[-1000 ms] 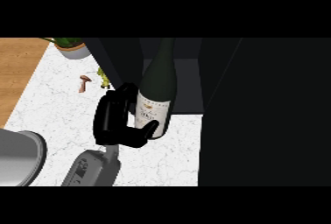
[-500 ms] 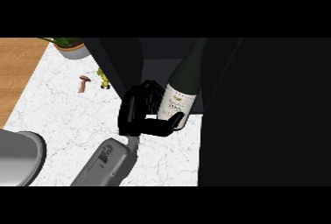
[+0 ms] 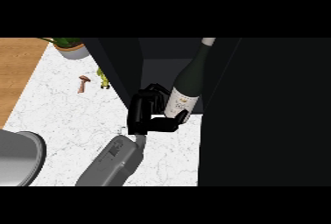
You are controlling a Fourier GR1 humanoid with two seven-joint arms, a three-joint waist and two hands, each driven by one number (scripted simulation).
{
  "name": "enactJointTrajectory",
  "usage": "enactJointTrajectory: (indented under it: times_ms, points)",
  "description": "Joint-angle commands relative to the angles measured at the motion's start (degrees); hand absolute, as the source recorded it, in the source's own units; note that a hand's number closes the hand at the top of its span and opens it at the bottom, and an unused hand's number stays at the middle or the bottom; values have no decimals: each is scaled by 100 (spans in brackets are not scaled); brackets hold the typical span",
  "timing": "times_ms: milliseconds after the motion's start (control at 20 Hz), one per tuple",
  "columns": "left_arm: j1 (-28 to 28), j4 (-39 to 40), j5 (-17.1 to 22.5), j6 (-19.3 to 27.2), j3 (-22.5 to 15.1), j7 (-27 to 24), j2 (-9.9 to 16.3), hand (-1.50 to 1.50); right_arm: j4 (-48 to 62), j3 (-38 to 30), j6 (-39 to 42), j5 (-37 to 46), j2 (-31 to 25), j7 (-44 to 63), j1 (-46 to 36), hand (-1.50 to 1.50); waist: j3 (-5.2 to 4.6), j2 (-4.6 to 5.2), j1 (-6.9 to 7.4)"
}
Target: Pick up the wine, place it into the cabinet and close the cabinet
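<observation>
The wine bottle (image 3: 191, 78) is dark green with a white label and a pale cap. It leans to the right, and its neck reaches up into the dark opening of the cabinet (image 3: 158, 65). My left hand (image 3: 145, 114) is shut on its lower part: the fingers sit to the left of the label and the thumb curls under the base. The grey forearm comes up from the lower edge. A wide black cabinet panel (image 3: 265, 113) fills the right side. No right hand shows.
On the white marble counter (image 3: 65, 118) at the back left stand a potted plant (image 3: 72, 47), a small brown object (image 3: 84, 83) and a small yellow-green one (image 3: 102, 78). A wooden surface (image 3: 19, 74) borders the left. A grey rounded form (image 3: 19, 157) sits at the lower left.
My left hand has carried the bottle to the right and farther toward the cabinet opening. The bottle now leans more to the right.
</observation>
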Motion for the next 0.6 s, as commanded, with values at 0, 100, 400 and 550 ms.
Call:
enactJointTrajectory:
  times_ms: [0,100,400,550]
  points:
    - [-52,401,375,93,-199,-268,0,150,47,122,64,214,114,-277,190,-150,0,-2,-1]
    - [-189,756,590,0,-190,-459,0,150,1,274,-350,373,143,270,-426,-150,-2,5,1]
    - [-402,1670,1281,-230,-268,-1295,0,150,-314,174,-471,65,61,682,-604,-150,-6,15,-54]
    - [-360,1529,1441,-618,-49,-1183,0,150,129,-205,128,-268,-65,-65,47,-150,0,5,-25]
